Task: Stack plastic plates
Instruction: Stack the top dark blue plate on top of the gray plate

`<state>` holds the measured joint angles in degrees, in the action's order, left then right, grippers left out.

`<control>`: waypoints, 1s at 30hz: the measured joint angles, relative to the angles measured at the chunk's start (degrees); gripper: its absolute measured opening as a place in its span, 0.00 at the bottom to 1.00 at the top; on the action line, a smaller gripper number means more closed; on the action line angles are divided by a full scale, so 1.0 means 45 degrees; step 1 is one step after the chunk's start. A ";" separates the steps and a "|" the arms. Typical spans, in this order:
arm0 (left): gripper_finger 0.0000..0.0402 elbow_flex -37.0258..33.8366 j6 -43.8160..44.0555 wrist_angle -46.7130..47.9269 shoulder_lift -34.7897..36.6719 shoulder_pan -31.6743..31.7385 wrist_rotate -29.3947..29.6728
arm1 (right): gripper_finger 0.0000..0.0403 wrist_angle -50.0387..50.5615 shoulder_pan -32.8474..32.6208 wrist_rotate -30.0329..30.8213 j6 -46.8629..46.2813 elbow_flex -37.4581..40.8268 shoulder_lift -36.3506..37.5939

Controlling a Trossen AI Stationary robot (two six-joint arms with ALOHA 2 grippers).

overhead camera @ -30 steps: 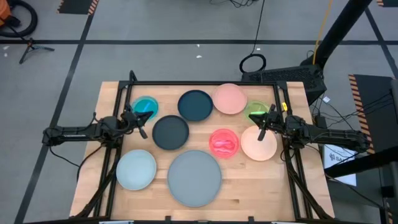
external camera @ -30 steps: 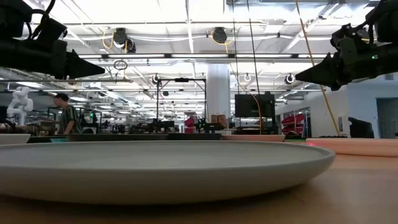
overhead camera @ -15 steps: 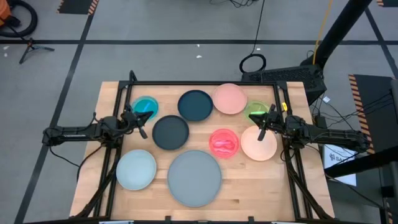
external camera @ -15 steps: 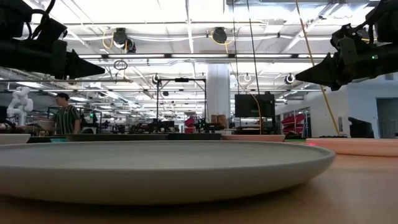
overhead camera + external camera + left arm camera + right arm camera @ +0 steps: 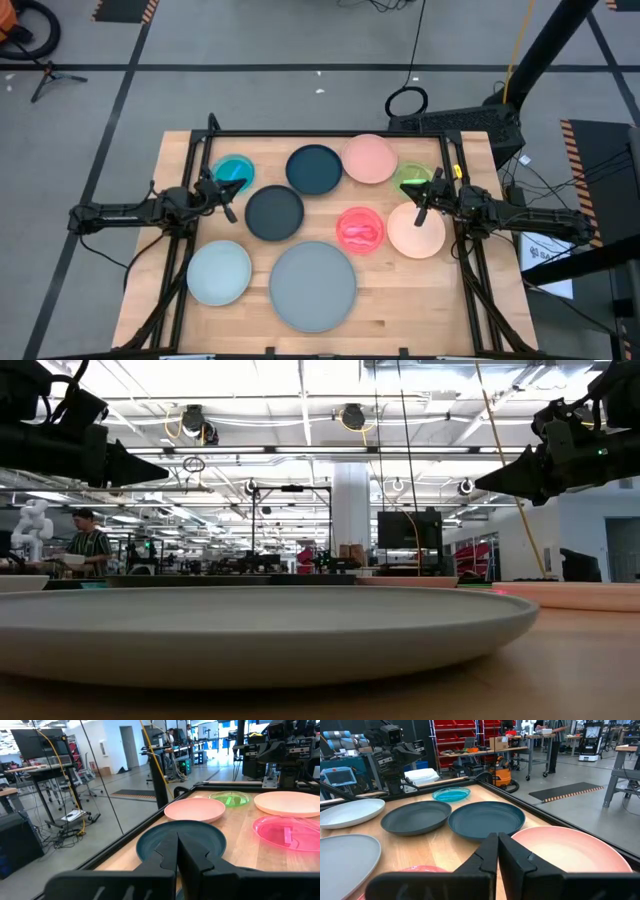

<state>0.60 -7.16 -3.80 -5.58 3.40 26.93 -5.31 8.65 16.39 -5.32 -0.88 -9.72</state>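
Landmark: large grey plate [image 5: 312, 285], front centre of the wooden table [image 5: 400, 300], flat, nothing on it.

- Pale blue plate [image 5: 219, 272]: just left of the grey plate, apart.
- Peach plate [image 5: 412, 233]: right of and behind the grey plate.
- Pink plate [image 5: 369, 158]: far behind it, right of centre.
- Navy plate [image 5: 314, 169]: directly behind, touching the pink plate's left.
- Dark navy plate [image 5: 274, 213]: behind-left, near the grey rim.
- Red-pink plate [image 5: 359, 229]: behind-right, beside the peach plate.
- Teal plate [image 5: 233, 170]: far behind-left.
- Green plate [image 5: 410, 180]: far behind-right, partly under the right arm.
- Left gripper [image 5: 233, 187]: raised, behind-left by the teal plate; fingers closed together, empty.
- Right gripper [image 5: 427, 194]: raised, above the peach plate's back edge; fingers closed together, empty.
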 joint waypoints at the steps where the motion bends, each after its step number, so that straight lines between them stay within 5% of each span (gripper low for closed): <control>1: 0.01 -0.0002 0.0204 -0.0083 0.0003 0.0003 0.0006 | 0.02 0.0002 -0.0002 -0.0002 0.0000 -0.0001 0.0000; 6: 0.01 -0.0015 0.3845 -0.1466 0.0004 -0.0049 -0.0390 | 0.02 -0.0003 -0.0002 0.0003 0.0000 0.0003 0.0000; 16: 0.01 -0.0015 0.3958 -0.3282 0.0004 -0.0035 -0.0402 | 0.02 0.0012 0.0003 0.0328 0.0321 0.0001 0.0003; 24: 0.01 -0.0015 0.1824 -0.4083 0.0004 -0.0020 0.0793 | 0.02 -0.1122 -0.0012 0.0217 -0.1651 -0.0001 -0.0047; 30: 0.01 0.0401 -0.0320 -0.5027 -0.0001 -0.0020 0.0704 | 0.02 -0.3549 -0.0031 -0.1317 -0.2149 -0.0364 -0.0813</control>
<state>2.41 -8.59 -26.42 -5.59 3.31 30.10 -21.28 8.51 10.47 -14.99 -2.52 -13.37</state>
